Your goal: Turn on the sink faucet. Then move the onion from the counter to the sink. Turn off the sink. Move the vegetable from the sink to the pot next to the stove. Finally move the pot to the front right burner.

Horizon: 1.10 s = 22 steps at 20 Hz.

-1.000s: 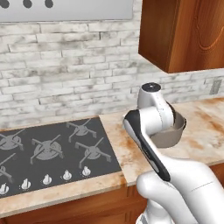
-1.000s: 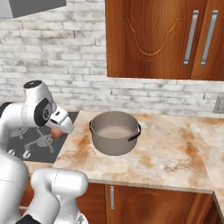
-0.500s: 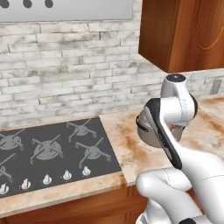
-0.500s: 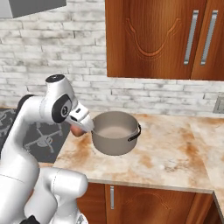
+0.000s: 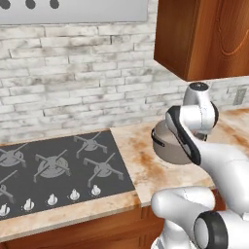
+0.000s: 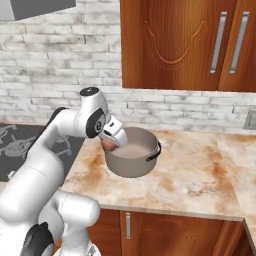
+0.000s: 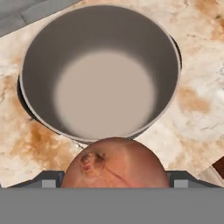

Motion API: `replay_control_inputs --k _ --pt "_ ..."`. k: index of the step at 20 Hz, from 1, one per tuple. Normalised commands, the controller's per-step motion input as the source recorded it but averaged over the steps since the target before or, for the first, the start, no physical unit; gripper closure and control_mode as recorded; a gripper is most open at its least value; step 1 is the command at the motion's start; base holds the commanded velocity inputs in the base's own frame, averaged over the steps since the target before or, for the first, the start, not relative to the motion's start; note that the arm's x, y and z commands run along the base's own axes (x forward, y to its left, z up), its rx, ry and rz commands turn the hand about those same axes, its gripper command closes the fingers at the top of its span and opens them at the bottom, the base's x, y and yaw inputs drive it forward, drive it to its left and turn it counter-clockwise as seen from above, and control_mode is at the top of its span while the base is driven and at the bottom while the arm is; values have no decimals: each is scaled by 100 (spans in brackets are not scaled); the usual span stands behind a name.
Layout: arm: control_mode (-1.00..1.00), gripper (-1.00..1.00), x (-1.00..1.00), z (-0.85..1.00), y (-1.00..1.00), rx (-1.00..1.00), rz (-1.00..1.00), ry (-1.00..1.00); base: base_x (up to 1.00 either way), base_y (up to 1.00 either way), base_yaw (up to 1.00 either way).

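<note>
Onion (image 7: 114, 162) sits clamped in the tool (image 6: 111, 142), jaws wide around it, held just above the near-left rim of the pot (image 7: 100, 70). In the hand view the pot's empty interior lies straight ahead of the onion, so my read is the drop needs a short push forward over the rim, then release. Pot stands on the counter (image 6: 190, 175), just right of the stove (image 5: 53, 170). Rim is the only obstacle. Upper cabinets (image 6: 190, 45) hang overhead, well clear.
</note>
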Motion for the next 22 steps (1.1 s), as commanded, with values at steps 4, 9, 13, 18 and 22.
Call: replay_control_inputs --k 4,9,13,18,22 --pt "-100 100 47 -54 -13 -3 0 -2 0 0 0" --pt "-100 100 37 -31 -4 -2 0 -2 0 0 0" --pt "-100 100 43 -17 -11 0 0 0 0 0 0" --pt "-100 100 35 -25 -14 0 0 0 0 0 0" --pt "-100 100 18 -29 -17 0 0 0 0 0 0"
